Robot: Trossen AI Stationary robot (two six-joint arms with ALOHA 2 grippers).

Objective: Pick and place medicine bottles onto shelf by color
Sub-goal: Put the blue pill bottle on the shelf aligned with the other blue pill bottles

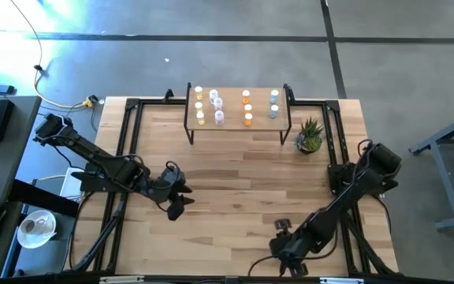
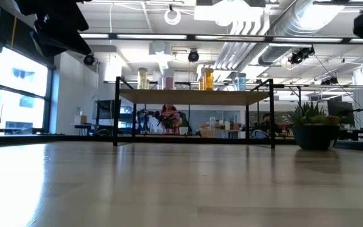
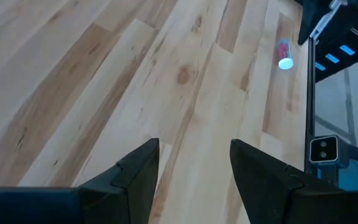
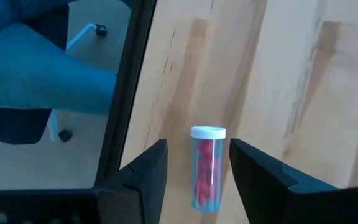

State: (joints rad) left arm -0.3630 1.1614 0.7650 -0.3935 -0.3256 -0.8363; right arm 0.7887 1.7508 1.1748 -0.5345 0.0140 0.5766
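Observation:
The shelf (image 1: 237, 110) stands at the table's far middle on thin black legs. Upright on its top are yellow (image 1: 199, 105), clear/white (image 1: 216, 106), orange (image 1: 247, 108) and blue-grey (image 1: 274, 104) medicine bottles. They also show in the low view (image 2: 194, 79). A pinkish-red bottle with a white cap (image 4: 206, 165) lies on its side near the table's near edge. It also shows in the left wrist view (image 3: 284, 54). My right gripper (image 4: 197, 180) is open and low, with one finger on each side of this bottle. My left gripper (image 1: 176, 201) is open and empty over the table's left middle.
A small green potted plant (image 1: 310, 136) stands on the table right of the shelf. Black frame rails (image 1: 128, 134) run along the table's sides and near edge. A person's blue trouser leg (image 4: 36, 74) shows beyond the near edge. Bare tabletop (image 1: 243, 181) lies between the shelf and the grippers.

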